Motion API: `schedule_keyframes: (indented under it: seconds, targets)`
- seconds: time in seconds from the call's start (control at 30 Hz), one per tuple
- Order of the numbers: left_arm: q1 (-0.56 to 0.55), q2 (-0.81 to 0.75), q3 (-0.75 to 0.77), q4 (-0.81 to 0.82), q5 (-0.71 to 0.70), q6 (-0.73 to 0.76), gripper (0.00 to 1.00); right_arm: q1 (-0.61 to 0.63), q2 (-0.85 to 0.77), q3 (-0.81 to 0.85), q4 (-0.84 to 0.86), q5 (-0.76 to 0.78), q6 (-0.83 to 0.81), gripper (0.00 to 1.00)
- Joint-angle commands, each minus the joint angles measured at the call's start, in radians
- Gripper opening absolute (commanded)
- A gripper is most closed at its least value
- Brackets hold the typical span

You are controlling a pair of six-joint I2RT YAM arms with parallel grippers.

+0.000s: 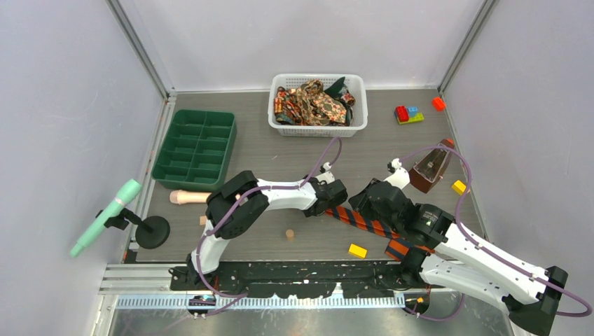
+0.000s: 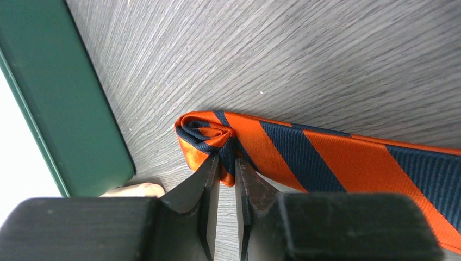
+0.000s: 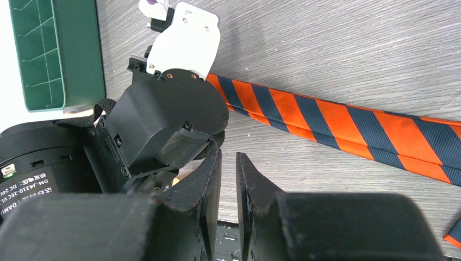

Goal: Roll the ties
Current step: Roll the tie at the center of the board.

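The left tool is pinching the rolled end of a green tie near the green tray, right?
No, the tie is orange and dark blue striped, not green. The left wrist view shows the left tool pinching its rolled end near the green tray.

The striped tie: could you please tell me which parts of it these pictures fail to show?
- Top external: the rolled end of the striped tie is hidden under the left gripper; its other end passes beneath the right arm.
- Right wrist: the left arm blocks the roll.
- Left wrist: the tie runs off the right edge, so its length is unseen.
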Motion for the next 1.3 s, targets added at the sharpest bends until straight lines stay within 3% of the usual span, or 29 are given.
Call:
schedule_keyframes:
  seconds: [0.0, 0.77, 1.27]
  targets:
    - [0.001, -0.040, 0.012, 0.049, 0.118, -0.023, 0.19, -0.001, -0.008, 0.026, 0.005, 0.029, 0.013, 0.23]
    - [0.097, -0.162, -0.049, 0.121, 0.412, -0.029, 0.38, -0.001, 0.004, 0.001, 0.031, 0.016, 0.022, 0.23]
    - [0.234, -0.276, -0.111, 0.215, 0.686, -0.027, 0.35, -0.001, 0.067, -0.028, 0.108, -0.005, 0.027, 0.24]
